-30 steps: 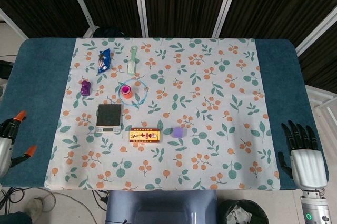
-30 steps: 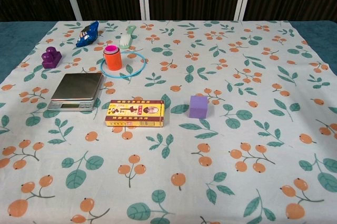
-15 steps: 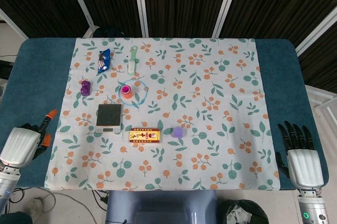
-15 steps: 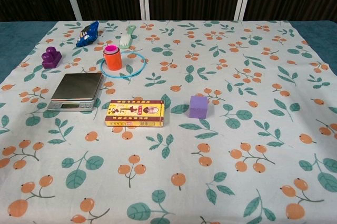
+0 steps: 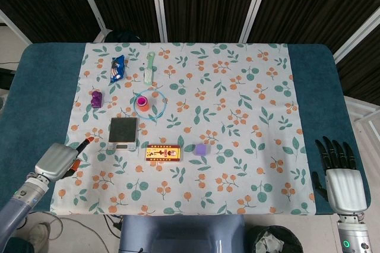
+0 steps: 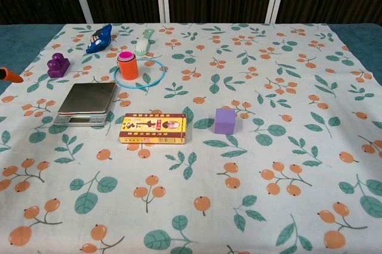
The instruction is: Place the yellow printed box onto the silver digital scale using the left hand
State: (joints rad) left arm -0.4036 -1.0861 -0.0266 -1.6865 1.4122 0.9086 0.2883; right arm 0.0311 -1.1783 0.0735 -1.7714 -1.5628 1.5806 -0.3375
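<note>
Head view shows the left hand [image 5: 58, 160] at about 8 o'clock of the floral cloth [image 5: 249, 116], over its near-left edge; its silver back faces the camera and one orange-tipped finger points toward the scale, but whether the fingers are released or curled I cannot tell. It holds nothing that shows. In the chest view only an orange fingertip [image 6: 10, 75] enters at the left border. The right hand [image 5: 340, 176] hovers at 4 o'clock above the blue table edge [image 5: 41, 87], off the cloth, black fingers spread and released, grasping nothing.

Nearest on the cloth, the yellow printed box [image 6: 153, 129] lies flat on its broad face, long side across the table. Its top carries a red panel with dark characters and a small picture, too small to read. At its 10 o'clock, just beside it but apart, sits the silver digital scale [image 6: 87, 102], platform bare, display strip facing the near side. A purple cube [image 6: 225, 120] stands at the box's 3 o'clock, near it.

Farther out, at 1 o'clock of the scale, an orange cylinder with a pink top [image 6: 127, 65] stands upright at the left rim of a thin blue ring [image 6: 156, 74]. A purple toy block [image 6: 58, 65] sits at the scale's 11 o'clock. Beyond these lie a blue snack packet [image 6: 98, 37], its print unreadable, and a pale green brush [image 6: 143, 41], bristles toward the near side.

Nothing lies between box and scale.
</note>
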